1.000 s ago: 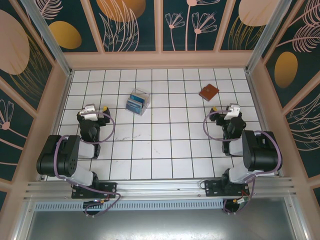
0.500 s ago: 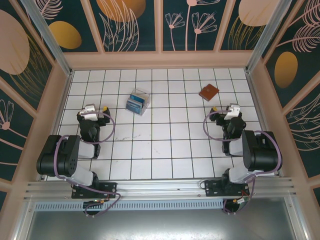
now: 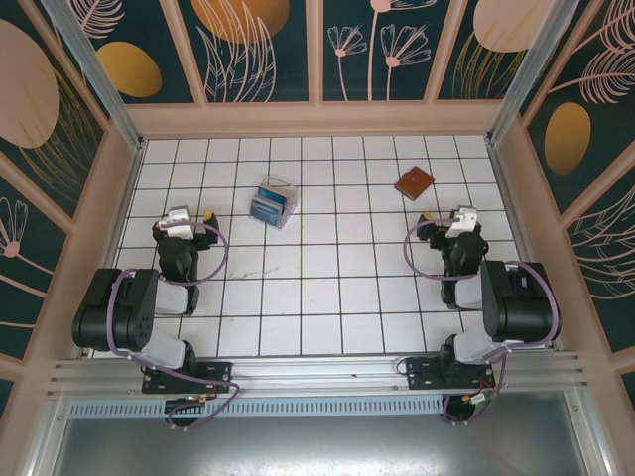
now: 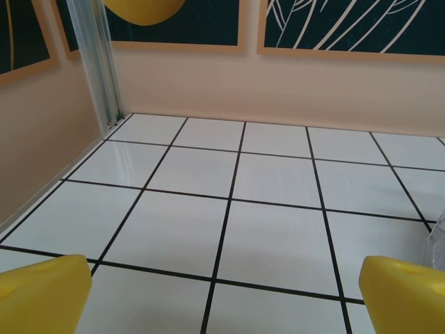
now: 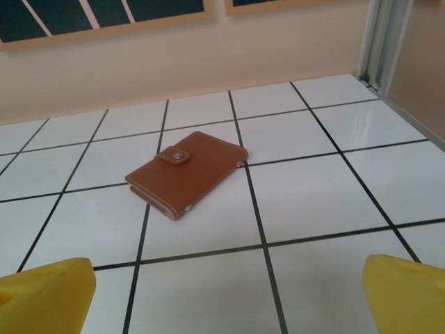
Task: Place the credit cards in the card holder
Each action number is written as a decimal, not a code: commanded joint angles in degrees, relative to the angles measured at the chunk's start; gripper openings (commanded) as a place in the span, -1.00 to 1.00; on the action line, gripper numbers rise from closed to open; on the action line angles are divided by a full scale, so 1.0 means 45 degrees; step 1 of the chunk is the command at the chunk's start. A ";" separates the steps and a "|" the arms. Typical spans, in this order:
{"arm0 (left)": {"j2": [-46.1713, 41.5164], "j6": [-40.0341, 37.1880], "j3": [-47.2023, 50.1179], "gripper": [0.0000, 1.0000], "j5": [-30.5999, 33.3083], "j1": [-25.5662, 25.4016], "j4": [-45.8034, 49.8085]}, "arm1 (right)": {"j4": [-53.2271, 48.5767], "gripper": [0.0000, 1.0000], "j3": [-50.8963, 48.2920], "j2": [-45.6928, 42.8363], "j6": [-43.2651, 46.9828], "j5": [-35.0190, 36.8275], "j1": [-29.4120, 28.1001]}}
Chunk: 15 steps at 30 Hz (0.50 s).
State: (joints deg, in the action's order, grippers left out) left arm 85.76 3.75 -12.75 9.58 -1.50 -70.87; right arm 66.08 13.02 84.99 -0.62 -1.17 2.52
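Observation:
The blue credit cards (image 3: 266, 207) lie inside a clear plastic box (image 3: 275, 201) on the tiles, back left of centre. The brown card holder (image 3: 414, 182) (image 5: 188, 172) lies closed, its snap strap fastened, at the back right. My left gripper (image 3: 180, 215) (image 4: 226, 296) stands open near the left wall, well left of the box, with nothing between its yellow fingertips (image 4: 42, 296). My right gripper (image 3: 460, 215) (image 5: 226, 296) is open too, a tile or so nearer than the card holder and just right of it, with bare tile between its fingertips (image 5: 407, 292).
The white tiled floor (image 3: 327, 268) is walled on the left, back and right by beige panels (image 3: 317, 119). A corner of the clear box (image 4: 437, 243) shows at the right edge of the left wrist view. A metal corner post (image 5: 379, 38) stands at the back right.

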 commanded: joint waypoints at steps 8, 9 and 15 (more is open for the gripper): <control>-0.7483 0.4929 -0.2237 0.98 0.0188 0.0059 0.9326 | -0.7535 0.98 0.3145 -0.5514 -0.2385 -0.0239 -0.0005; -0.7947 0.5649 -0.2474 0.98 0.0524 0.0059 1.0309 | -0.7979 0.98 0.3464 -0.5493 -0.3217 -0.0426 0.0028; -0.8403 0.7932 -0.2799 0.98 -0.0945 0.0079 1.1962 | -0.9289 0.93 0.4988 -0.4081 -0.4396 -0.3336 -0.0336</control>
State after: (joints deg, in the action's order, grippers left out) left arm 46.37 32.47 -23.83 10.90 -1.39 -26.76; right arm 32.38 33.01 63.96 -15.57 -9.21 2.31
